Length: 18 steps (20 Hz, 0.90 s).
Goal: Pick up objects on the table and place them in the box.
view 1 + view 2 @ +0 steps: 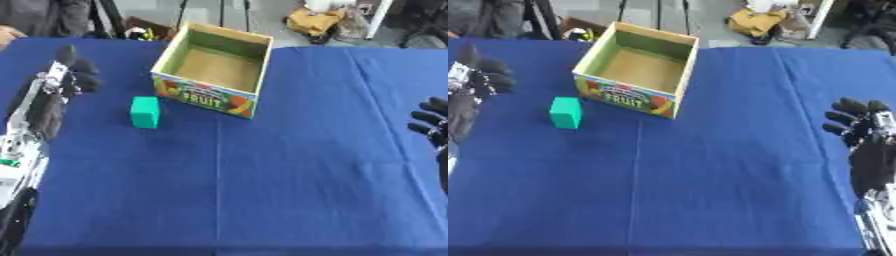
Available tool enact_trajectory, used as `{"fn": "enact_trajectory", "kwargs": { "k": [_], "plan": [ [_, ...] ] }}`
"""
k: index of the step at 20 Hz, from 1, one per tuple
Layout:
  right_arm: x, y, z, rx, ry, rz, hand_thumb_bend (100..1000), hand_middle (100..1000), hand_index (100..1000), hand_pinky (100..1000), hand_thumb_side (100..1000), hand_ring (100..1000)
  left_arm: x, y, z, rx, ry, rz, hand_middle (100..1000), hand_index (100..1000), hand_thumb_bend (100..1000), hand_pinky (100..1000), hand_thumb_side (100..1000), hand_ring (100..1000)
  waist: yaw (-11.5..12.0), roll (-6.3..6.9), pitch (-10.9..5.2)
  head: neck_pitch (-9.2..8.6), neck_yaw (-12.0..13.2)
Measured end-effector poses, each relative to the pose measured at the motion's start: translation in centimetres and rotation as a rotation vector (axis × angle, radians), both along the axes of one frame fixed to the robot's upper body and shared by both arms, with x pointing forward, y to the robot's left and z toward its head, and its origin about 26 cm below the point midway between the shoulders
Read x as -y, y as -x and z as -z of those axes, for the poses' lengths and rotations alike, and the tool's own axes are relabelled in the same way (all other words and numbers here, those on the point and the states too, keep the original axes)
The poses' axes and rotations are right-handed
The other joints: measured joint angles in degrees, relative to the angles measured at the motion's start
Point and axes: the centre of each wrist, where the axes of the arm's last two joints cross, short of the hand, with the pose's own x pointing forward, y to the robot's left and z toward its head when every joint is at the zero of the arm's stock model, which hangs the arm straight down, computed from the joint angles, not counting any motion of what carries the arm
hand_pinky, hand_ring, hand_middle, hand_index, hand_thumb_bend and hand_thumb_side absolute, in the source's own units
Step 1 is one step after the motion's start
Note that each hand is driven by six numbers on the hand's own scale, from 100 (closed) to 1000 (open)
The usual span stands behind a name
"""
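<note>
**Green block beside the open box, both hands apart from it**

Nearest the camera, the blue cloth (262, 190) covers the table, creased in faint lines. At the right edge the right hand (866, 131) shows best in the right eye view: fingers up and relaxed, holding nothing, resting well apart from the task's things. In the left eye view only its fingertips show, the rest cut off by the frame edge.

On the left side the left arm runs up the edge of the picture, its lower part cut off. The left hand (72, 72) is raised over the cloth, its dark fingers blurred; they look loosely bent, and nothing shows between them.

Farther in, the green block (144, 112) stands on the cloth, touched by neither hand, just beside the near left corner of the box (206, 99). The box is open-topped, with a fruit picture and the word FRUIT on its near wall; its inside looks bare cardboard.
</note>
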Motion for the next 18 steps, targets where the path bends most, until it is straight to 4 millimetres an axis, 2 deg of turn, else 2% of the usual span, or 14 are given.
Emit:
{"fn": "enact_trajectory", "kwargs": {
  "k": [1,3,4,6,10,12,14,18],
  "plan": [
    [0.0,0.0,0.0,0.0,0.0,0.0,100,721,793,725,1000,749,0.1,-0.1,-0.4,0.012,-0.041,0.015,602,689,643,717,471,653,-0.07,0.0,0.0,0.0,0.02],
    [0.0,0.0,0.0,0.0,0.001,0.0,100,721,793,725,1000,749,0.5,-0.4,-1.4,0.038,-0.142,0.048,604,695,644,718,445,655,-0.18,0.03,-0.01,0.0,0.04],
    [0.0,0.0,0.0,0.0,0.001,0.0,100,721,793,725,1000,749,0.6,-0.6,-1.9,0.048,-0.195,0.062,607,716,655,718,379,661,-0.18,0.04,-0.01,0.0,0.04],
    [0.0,0.0,0.0,-0.001,0.002,-0.002,100,721,793,725,1000,749,1.0,-0.9,-2.9,0.067,-0.331,0.097,614,731,669,721,355,669,-0.29,0.05,-0.02,0.0,0.09],
    [0.1,0.0,0.0,-0.002,0.005,-0.002,100,721,793,725,1000,749,1.9,-1.5,-5.1,0.103,-0.695,0.162,636,767,765,717,374,684,-0.57,0.23,-0.12,0.0,0.14],
    [0.1,0.0,0.0,-0.002,0.006,-0.002,100,721,793,726,1000,749,2.1,-1.7,-5.7,0.109,-0.866,0.17,639,779,840,708,392,685,-0.59,0.22,-0.13,0.0,0.23],
    [0.1,0.0,0.0,-0.002,0.007,-0.002,100,721,794,726,1000,749,2.3,-1.9,-6.0,0.109,-1.009,0.159,643,787,879,706,406,687,-0.6,0.22,-0.13,0.0,0.26],
    [0.1,0.0,-0.1,-0.003,0.01,-0.003,100,721,794,726,1000,749,2.6,-2.2,-5.8,0.094,-1.206,0.127,626,787,892,685,432,669,-0.63,0.22,-0.14,0.0,0.32]
  ]
}}
